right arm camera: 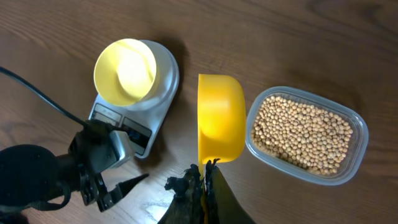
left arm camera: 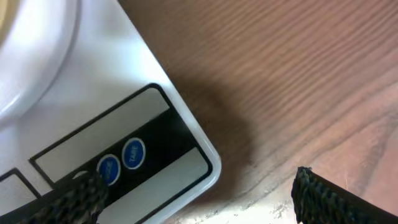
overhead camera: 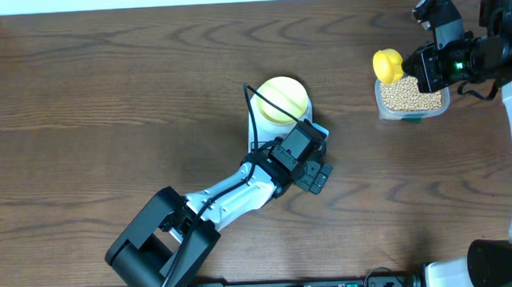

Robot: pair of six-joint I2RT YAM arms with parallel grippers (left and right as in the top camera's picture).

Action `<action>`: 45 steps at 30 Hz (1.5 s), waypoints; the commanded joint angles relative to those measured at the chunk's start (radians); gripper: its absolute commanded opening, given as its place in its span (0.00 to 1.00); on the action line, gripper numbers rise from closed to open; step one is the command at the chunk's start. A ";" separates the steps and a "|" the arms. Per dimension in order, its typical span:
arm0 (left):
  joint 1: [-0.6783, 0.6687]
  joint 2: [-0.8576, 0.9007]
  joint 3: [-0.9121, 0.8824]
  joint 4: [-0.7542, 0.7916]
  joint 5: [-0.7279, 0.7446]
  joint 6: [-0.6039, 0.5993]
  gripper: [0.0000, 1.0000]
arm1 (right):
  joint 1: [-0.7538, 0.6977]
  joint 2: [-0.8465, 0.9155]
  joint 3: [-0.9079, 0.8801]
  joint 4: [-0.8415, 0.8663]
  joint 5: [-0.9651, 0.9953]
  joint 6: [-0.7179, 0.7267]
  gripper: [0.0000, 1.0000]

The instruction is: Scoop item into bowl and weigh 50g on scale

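The pale-yellow bowl (overhead camera: pixel 283 99) sits on the white scale (overhead camera: pixel 279 131) and looks empty in the right wrist view (right arm camera: pixel 124 70). My left gripper (overhead camera: pixel 319 158) hovers open over the scale's front corner. One finger (left arm camera: pixel 74 199) lies by the blue buttons (left arm camera: pixel 133 154), the other over bare wood. My right gripper (right arm camera: pixel 205 174) is shut on the handle of a bright yellow measuring spoon (right arm camera: pixel 221 118), which shows no beans. The spoon (overhead camera: pixel 388 65) hangs at the left end of a clear tub (overhead camera: pixel 411 96) full of tan beans (right arm camera: pixel 305 134).
My left arm reaches in from the table's front edge and covers the front part of the scale (right arm camera: pixel 155 106) from above. Dark wood tabletop (overhead camera: pixel 107 98) stretches to the left and between the scale and the tub. The right arm's base stands at the front edge, right of the middle.
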 commanded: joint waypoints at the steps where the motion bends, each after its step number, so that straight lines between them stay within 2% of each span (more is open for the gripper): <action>1: -0.005 0.047 -0.024 -0.037 0.076 -0.011 0.97 | -0.003 -0.003 0.021 -0.006 -0.006 0.000 0.01; 8: 0.002 0.039 -0.019 -0.003 0.056 -0.011 0.98 | -0.003 -0.003 0.021 -0.005 -0.006 0.000 0.01; 18: 0.023 -0.244 -0.013 -0.060 0.038 -0.012 0.98 | -0.003 -0.003 0.021 -0.002 -0.006 0.000 0.01; 22: 0.023 -0.294 -0.013 -0.082 -0.001 -0.012 0.98 | -0.003 -0.003 0.021 -0.001 -0.008 0.000 0.01; 34: 0.026 -0.257 -0.013 -0.079 -0.167 -0.012 0.98 | -0.003 -0.003 0.021 -0.005 -0.014 0.000 0.01; 45: 0.026 -0.153 -0.013 -0.066 -0.172 -0.012 0.98 | -0.004 -0.003 0.021 -0.006 -0.013 -0.001 0.01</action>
